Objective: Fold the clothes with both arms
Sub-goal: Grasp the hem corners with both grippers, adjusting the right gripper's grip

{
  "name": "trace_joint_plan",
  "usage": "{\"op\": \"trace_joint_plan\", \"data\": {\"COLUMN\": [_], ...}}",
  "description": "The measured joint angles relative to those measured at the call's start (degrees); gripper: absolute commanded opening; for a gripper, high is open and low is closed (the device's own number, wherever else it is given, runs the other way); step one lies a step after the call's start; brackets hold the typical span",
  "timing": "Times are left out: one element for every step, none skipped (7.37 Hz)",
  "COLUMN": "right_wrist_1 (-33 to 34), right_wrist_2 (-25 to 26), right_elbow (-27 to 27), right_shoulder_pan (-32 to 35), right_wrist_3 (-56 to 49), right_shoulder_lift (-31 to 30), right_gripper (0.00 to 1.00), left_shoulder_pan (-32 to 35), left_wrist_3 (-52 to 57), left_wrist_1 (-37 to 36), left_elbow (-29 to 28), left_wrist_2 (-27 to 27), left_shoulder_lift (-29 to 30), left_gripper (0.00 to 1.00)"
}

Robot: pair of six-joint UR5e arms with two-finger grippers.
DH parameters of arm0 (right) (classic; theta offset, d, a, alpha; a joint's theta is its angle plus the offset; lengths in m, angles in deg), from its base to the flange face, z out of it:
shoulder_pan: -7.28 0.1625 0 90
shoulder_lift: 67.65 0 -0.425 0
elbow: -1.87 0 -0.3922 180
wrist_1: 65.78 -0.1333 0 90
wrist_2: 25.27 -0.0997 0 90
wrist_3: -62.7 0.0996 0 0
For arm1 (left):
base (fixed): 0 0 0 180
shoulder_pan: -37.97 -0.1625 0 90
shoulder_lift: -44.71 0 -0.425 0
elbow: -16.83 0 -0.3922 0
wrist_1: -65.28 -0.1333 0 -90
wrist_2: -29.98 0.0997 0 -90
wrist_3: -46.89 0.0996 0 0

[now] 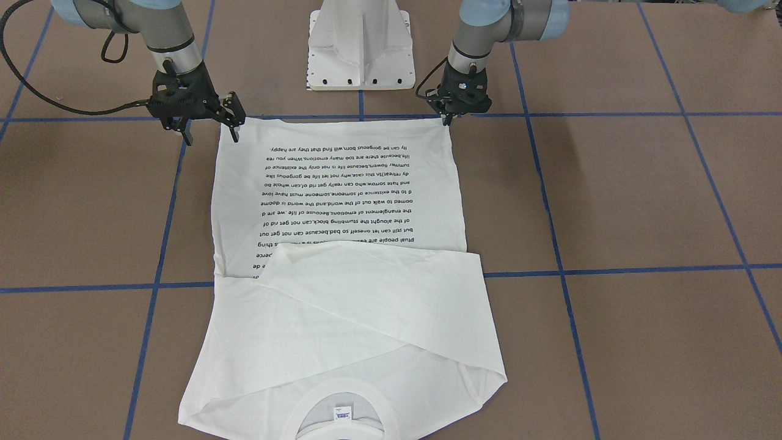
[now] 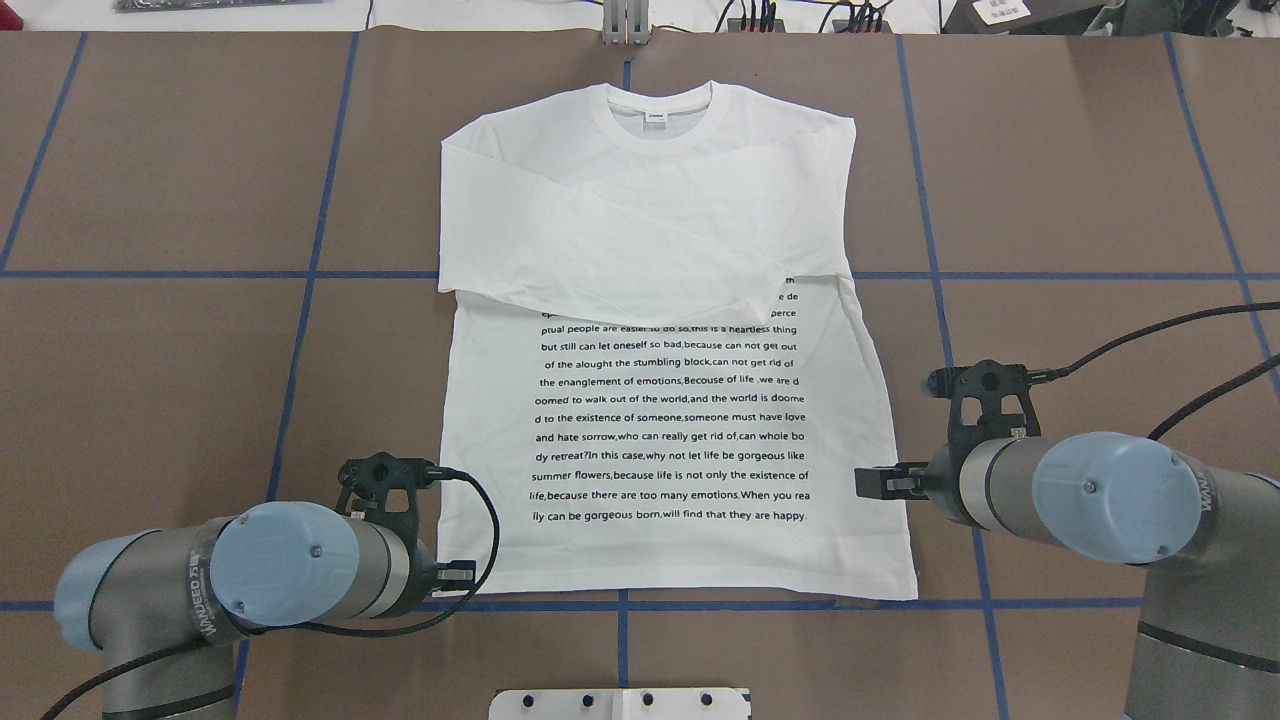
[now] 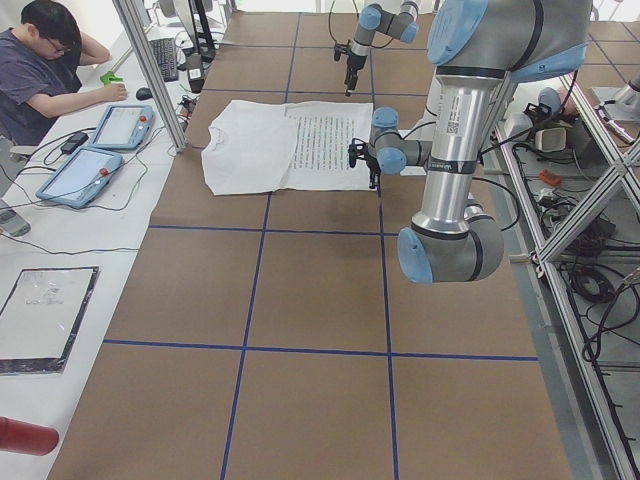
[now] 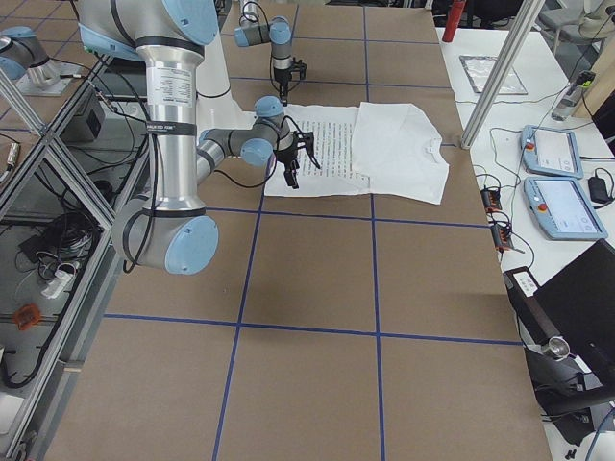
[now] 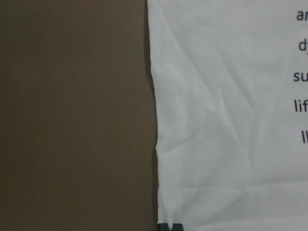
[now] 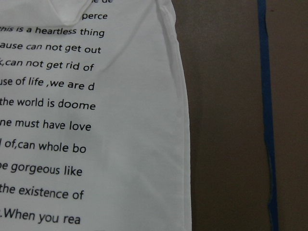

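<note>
While the white long-sleeved shirt (image 2: pixel 660 230) lies flat on the brown desk (image 1: pixel 641 201) with its printed side up, its hem is found right at both end effectors and its collar (image 1: pixel 342 400) at the end farthest from them. The left end effector (image 1: pixel 446 120) is set on one hem corner, and its fingers are seen drawn together there, apparently clamped on the cloth edge. The right end effector (image 1: pixel 211 134) is held at the other hem corner with its fingers spread apart: one fingertip hovers well above the cloth near its side edge, the other outside it over bare desk. Beyond the end effectors, lines of black text are shown across the body of the shirt, and further on both sleeves (image 1: pixel 379 305) are laid crosswise over the chest, so that the upper lines of text are covered. A small blue-white label (image 1: pixel 342 414) is seen inside the collar. A white pedestal (image 1: pixel 360 49) stands between the left arm (image 2: pixel 250 570) and the right arm (image 2: pixel 1080 490), behind the end effectors.
</note>
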Motion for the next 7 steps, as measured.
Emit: {"op": "trace_joint_plan", "data": {"right_wrist_1": [-0.3,-0.5,-1.0,-2.5,-4.6,-6.3,-7.1], "right_wrist_2": [0.0,-0.1,0.0,0.0,0.6,2.0,4.4], "right_elbow": [0.0,0.1,0.2,0.3,0.3,0.4,0.3], "right_shoulder_pan": [-0.1,-0.3,-0.7,-1.6,-2.8,-4.6,-7.3], "right_wrist_3": [0.1,0.3,1.3,2.9,4.7,6.9,9.2], "right_shoulder_lift": [-0.3,-0.7,-1.0,-1.7,-2.8,-3.7,-4.6], "right_gripper": [1.00,1.00,1.00,0.95,0.86,0.75,0.74], "left_shoulder_pan": [0.0,0.1,0.3,0.6,0.8,0.9,0.9], "left_wrist_3": [0.1,0.1,0.2,0.4,0.5,0.5,0.4], "left_wrist_1": [0.0,0.0,0.0,0.0,0.2,0.3,0.4], "left_elbow": [0.4,1.2,2.2,3.0,3.4,3.6,3.9], "left_wrist_2": [-0.1,-0.2,-0.2,-0.3,-0.2,-0.2,-0.1], "left_shoulder_lift": [0.0,0.1,0.2,0.4,0.4,0.5,0.6], "left_gripper": [0.00,0.00,0.00,0.00,0.00,0.00,0.00]}}
